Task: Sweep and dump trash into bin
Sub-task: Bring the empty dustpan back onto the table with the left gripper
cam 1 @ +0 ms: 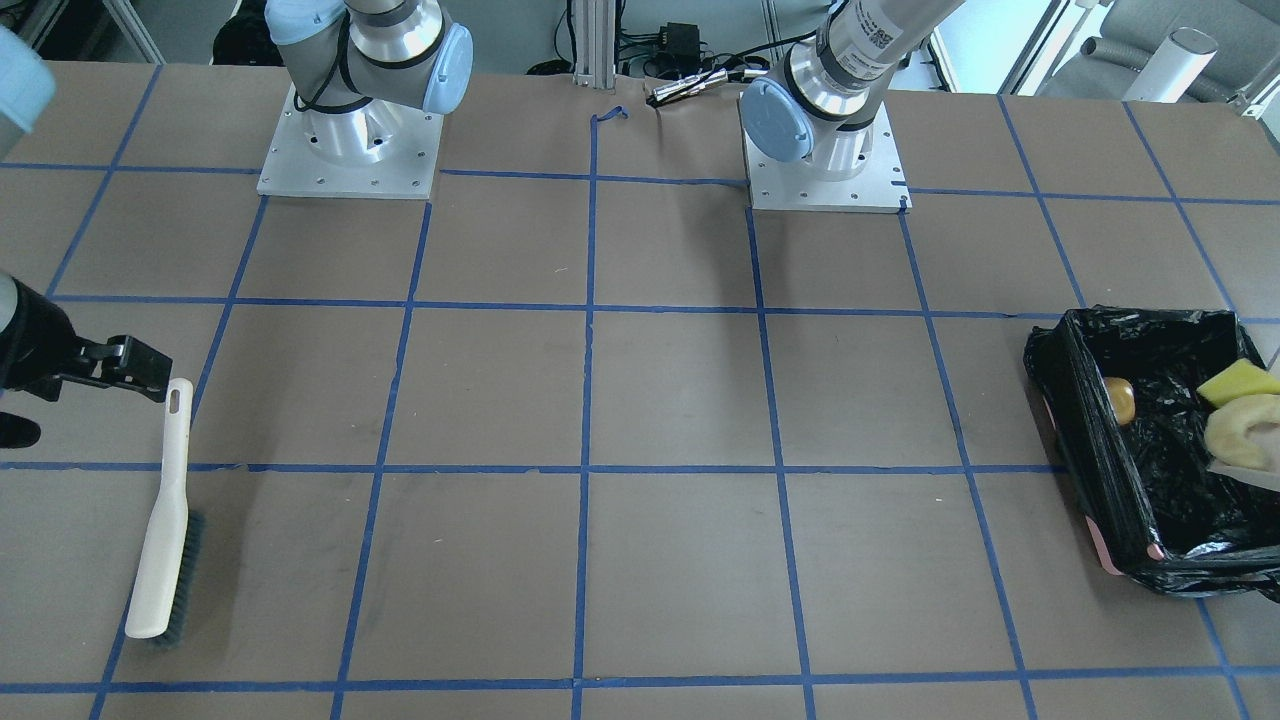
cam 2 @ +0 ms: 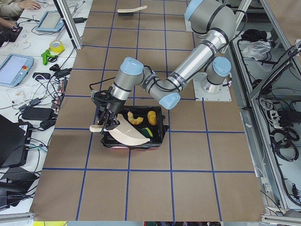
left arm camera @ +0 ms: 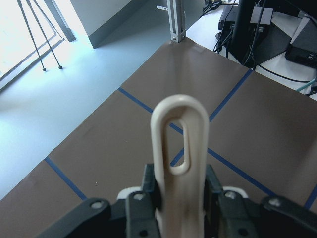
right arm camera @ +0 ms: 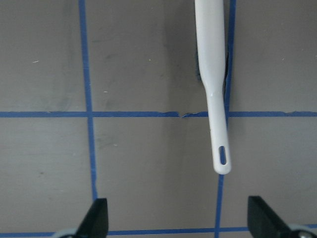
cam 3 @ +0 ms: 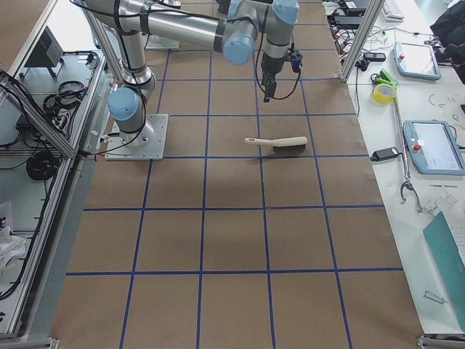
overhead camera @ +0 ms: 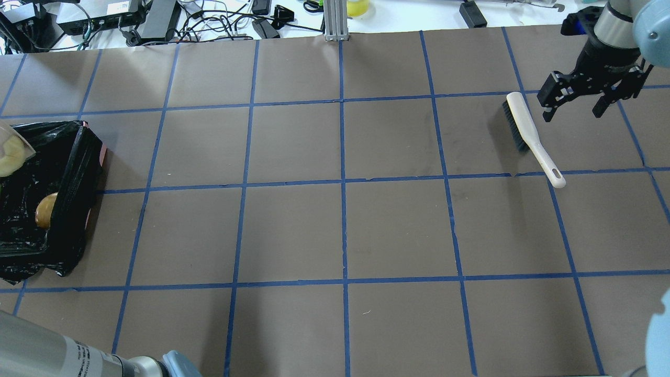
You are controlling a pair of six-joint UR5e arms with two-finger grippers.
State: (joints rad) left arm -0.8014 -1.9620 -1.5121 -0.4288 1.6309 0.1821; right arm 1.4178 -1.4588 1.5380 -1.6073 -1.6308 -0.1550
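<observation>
The bin (cam 1: 1085,450), lined with a black bag, stands at the table's left end (overhead camera: 73,178). The orange-brown lump (cam 1: 1120,400) lies inside it. The cream crescent (cam 1: 1238,432) and the yellow-green wedge (cam 1: 1238,382) are over the bin at the lip of the beige dustpan (cam 2: 126,134); I cannot tell whether they rest on it. My left gripper (left arm camera: 181,198) is shut on the dustpan's handle (left arm camera: 178,144) and holds the pan tilted over the bin (cam 2: 160,134). My right gripper (overhead camera: 576,107) is open and empty beside the brush (overhead camera: 528,133).
The cream-handled brush (cam 1: 165,520) lies flat on the table at the far right, its handle end between my open right fingers in the right wrist view (right arm camera: 218,99). Blue tape lines grid the brown table. Cables and devices lie beyond the far edge (overhead camera: 157,21).
</observation>
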